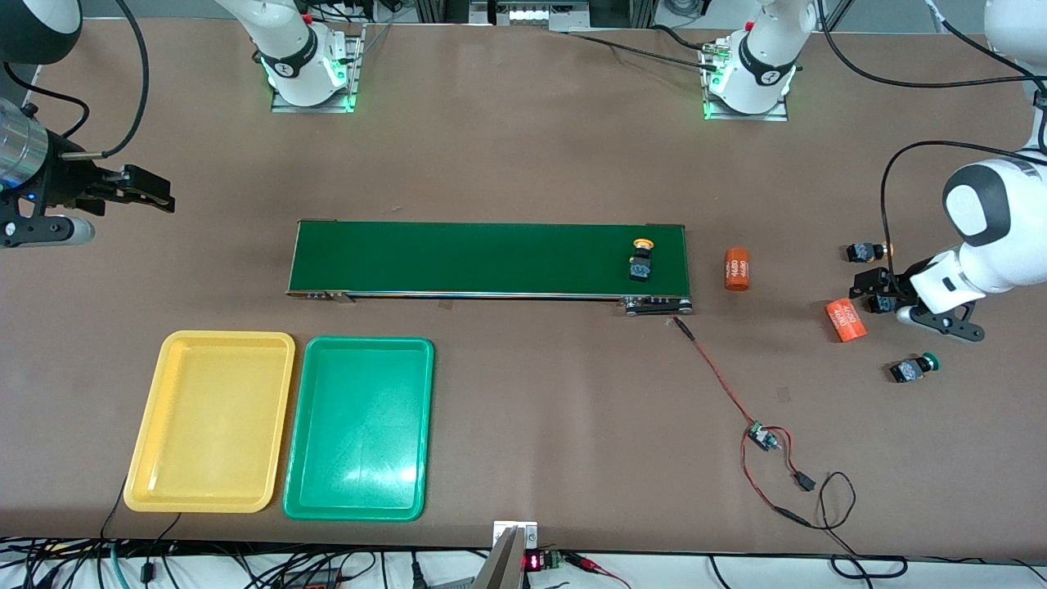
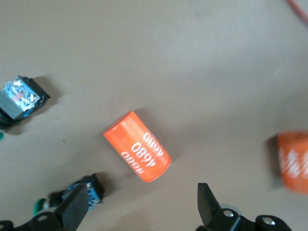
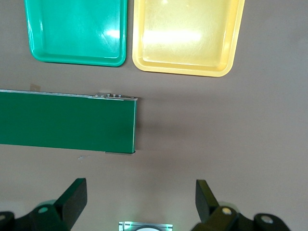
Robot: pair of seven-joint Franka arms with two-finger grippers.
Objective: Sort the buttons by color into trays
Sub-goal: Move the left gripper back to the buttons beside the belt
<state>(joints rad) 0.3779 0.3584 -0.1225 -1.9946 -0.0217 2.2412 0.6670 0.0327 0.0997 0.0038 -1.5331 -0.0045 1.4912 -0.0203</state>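
My left claw (image 1: 873, 293) hovers over the left arm's end of the table, fingers (image 2: 74, 208) spread wide, pinching nothing. It hangs w/ an orange can (image 1: 845, 321) below, just to one side; in the left wrist view that can (image 2: 137, 146) lies on its side between my fingertips' line and the bare table, not touched. A green button (image 2: 79, 194) lies below one finger, cap end partly hidden. Can't tell if it touches the finger.

Other buttons: yellow button 1 (image 1: 641, 258) lies on the belt (image 1: 458, 258), near the belt's end toward the left arm. Yellow button 2 (image 1: 865, 251) is on the table, farther from the front cam than my left claw. Green button 2 (image 1: 914, 368) is on the table, nearer the front cam than the claw, apart from it; the left wrist view shows its black body (image 2: 21, 97) too. A 2nd orange can (image 1: 737, 269) lies on its side between the belt end and the claw, apart from both.

My right claw (image 1: 151, 194) waits up in the air over bare table at the right arm's end, fingers (image 3: 73, 197) spread, holding nothing.

Trays: yellow tray (image 1: 176, 483) and green tray (image 1: 307, 495) sit side by side, just about touching, nearer the front cam than the belt, toward the right arm's end. Yellow one is the outer one. Both have no buttons in them.

A red-black wire (image 1: 720, 380) w/ a small board runs from the belt's end toward the front cam.
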